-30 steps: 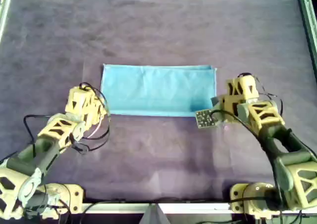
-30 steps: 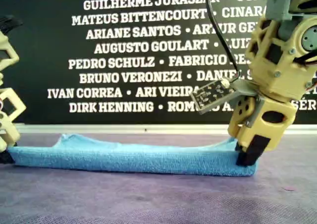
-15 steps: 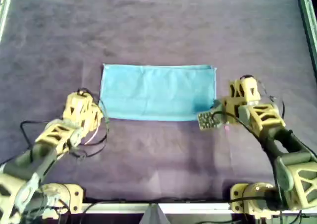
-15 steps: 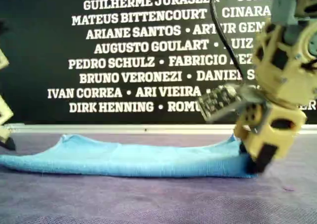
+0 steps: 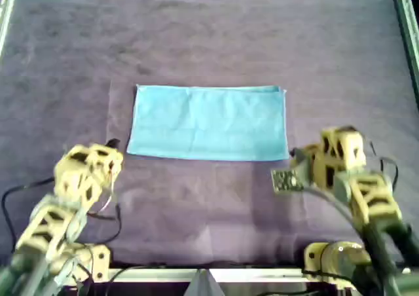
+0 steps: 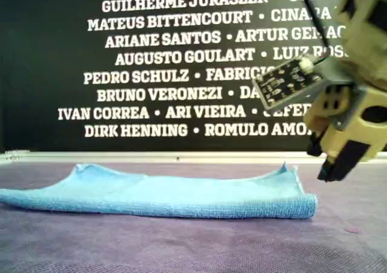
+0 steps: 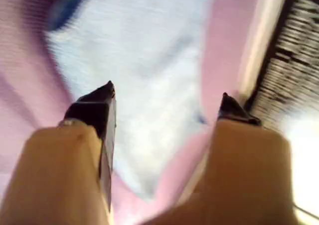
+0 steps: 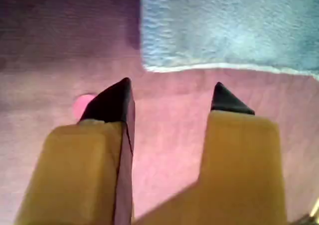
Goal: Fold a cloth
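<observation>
Nearest, both grippers hover with jaws spread and nothing in them: left gripper [image 5: 105,153] off the overhead view's lower left cloth corner, right gripper [image 5: 298,157] off its lower right. Beyond, the folded cloth [image 5: 208,122] lies flat mid-bench [image 5: 209,40].

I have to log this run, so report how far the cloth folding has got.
Done: the cloth lies folded once into a flat rectangle on the purple felt. In hand: nothing; the left tool and right tool are open and off it. Left: possibly a second fold.
</observation>
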`<action>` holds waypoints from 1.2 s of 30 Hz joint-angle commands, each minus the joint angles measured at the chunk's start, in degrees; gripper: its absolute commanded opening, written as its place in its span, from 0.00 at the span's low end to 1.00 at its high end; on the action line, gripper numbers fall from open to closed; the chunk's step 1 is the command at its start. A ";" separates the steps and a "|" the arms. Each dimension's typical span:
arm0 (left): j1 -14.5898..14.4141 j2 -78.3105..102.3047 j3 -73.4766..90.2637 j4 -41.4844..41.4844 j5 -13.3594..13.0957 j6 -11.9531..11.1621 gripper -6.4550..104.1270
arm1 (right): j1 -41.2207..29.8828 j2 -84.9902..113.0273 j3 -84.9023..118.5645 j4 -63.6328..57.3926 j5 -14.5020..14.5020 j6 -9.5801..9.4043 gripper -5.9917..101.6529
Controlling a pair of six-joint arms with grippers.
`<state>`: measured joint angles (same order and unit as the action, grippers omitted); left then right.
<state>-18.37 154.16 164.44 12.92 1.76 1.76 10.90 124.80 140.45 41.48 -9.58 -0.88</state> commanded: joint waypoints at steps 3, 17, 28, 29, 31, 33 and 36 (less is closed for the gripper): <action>1.67 18.46 6.50 0.00 -1.49 0.26 0.72 | 0.09 15.73 7.12 -2.11 0.35 -0.18 0.65; 14.24 22.94 8.26 -0.09 -7.12 0.18 0.72 | 1.23 48.25 32.08 -10.99 0.26 -10.20 0.65; 14.41 22.76 8.26 0.00 -7.03 0.18 0.72 | 0.35 36.30 27.60 -10.72 0.35 -9.23 0.65; 14.50 22.76 8.26 0.00 -7.03 0.18 0.72 | 0.35 31.82 25.22 -10.90 0.35 -9.23 0.65; 14.50 21.97 8.26 0.00 -7.03 0.18 0.72 | 0.88 20.65 18.90 -10.11 -0.53 -9.23 0.65; 14.15 19.95 8.26 0.00 -7.03 0.18 0.72 | 1.05 8.44 11.51 -10.02 -0.62 -9.23 0.65; 13.89 15.91 8.26 0.00 -7.03 0.18 0.72 | 1.14 -7.47 3.25 -10.02 -0.70 -9.23 0.68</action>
<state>-5.19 172.09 173.41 12.92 -5.54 1.76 12.13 126.04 153.81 32.87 -9.76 -10.28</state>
